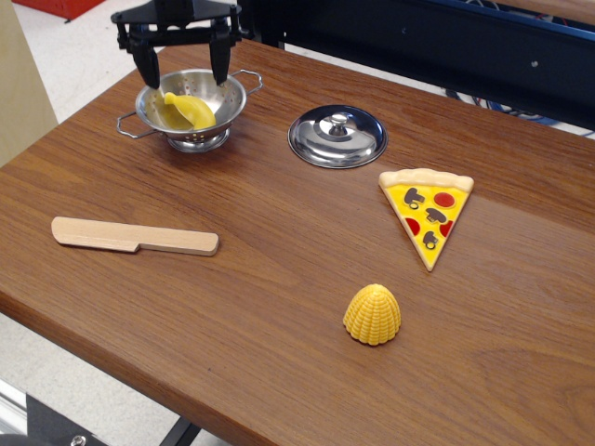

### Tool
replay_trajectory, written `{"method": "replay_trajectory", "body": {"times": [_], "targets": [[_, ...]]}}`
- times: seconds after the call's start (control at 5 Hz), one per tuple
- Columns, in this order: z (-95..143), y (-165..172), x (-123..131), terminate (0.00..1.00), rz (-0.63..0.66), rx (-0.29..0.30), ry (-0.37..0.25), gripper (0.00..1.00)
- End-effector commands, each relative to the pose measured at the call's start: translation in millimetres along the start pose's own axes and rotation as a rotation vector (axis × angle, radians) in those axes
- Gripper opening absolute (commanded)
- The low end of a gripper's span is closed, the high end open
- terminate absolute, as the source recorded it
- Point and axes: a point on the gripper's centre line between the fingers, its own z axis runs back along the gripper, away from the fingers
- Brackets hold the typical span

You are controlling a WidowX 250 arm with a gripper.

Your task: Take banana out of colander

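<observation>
The yellow banana [189,111] lies inside the steel colander [226,105] at the table's far left. My black gripper [184,71] is open and hangs just over the colander. Its left finger is at the colander's left rim and its right finger is above the back rim, with the banana below and between them. The fingers touch nothing that I can see.
A round steel lid with a knob [337,136] lies right of the colander. A pizza slice [427,208] is further right. A ribbed yellow corn piece [373,314] sits near the front. A wooden knife [134,236] lies at the left front. The table's left edge [56,130] is close to the colander.
</observation>
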Motion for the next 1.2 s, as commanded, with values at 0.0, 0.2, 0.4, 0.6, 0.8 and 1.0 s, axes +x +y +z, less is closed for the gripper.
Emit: {"method": "replay_trajectory", "body": {"times": [0.0, 0.2, 0.4, 0.6, 0.8, 1.0], "targets": [[-4, -2, 1, 0.00, 0.025, 0.006, -0.046, 1.00], [-11, -10, 0, 0.00, 0.047, 0.008, -0.042, 1.00], [-23, -18, 1, 0.00, 0.086, 0.036, -0.052, 1.00], [-34, -19, -3, 0.00, 0.109, 0.061, -0.048, 0.00], [-28, -15, -3, 0.00, 0.121, 0.055, -0.059, 0.00], [-3, -8, 4, 0.00, 0.153, 0.052, -0.044, 0.00]]}}
